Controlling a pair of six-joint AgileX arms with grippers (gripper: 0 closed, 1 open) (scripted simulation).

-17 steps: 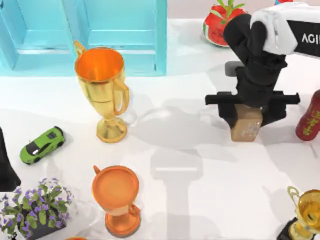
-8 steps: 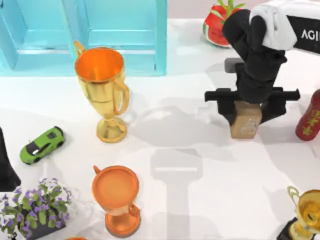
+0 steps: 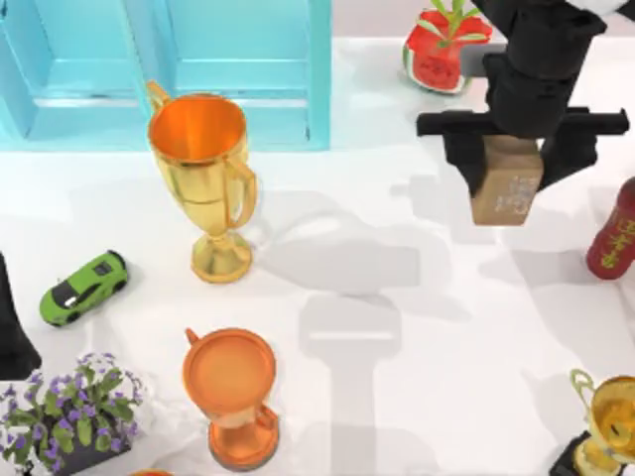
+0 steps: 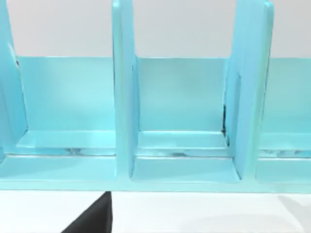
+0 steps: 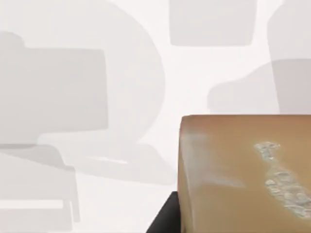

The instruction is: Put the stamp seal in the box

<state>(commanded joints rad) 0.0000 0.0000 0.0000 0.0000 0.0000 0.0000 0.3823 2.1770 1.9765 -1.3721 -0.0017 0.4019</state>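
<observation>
The stamp seal (image 3: pixel 507 182) is a small tan-brown block with faint white marks, hanging above the white table at the right. My right gripper (image 3: pixel 517 167) is shut on it, one black finger on each side. In the right wrist view the stamp seal (image 5: pixel 243 174) looms close over the table. The box (image 3: pixel 319 89) is a cyan compartmented case at the back left, well left of the stamp. Its upright dividers and compartment floors (image 4: pixel 182 145) face the left wrist camera. My left arm (image 3: pixel 10 332) is parked at the table's left edge.
A tall gold trophy (image 3: pixel 203 169) stands in front of the box. An orange cup (image 3: pixel 230 382), a green toy car (image 3: pixel 83 288) and potted flowers (image 3: pixel 69 412) sit front left. A dark red cylinder (image 3: pixel 615 233), a watermelon ornament (image 3: pixel 442 45) and another gold trophy (image 3: pixel 607 421) stand at the right.
My right gripper has lifted the stamp seal off the table and carried it toward the back and slightly right. The left arm has not moved.
</observation>
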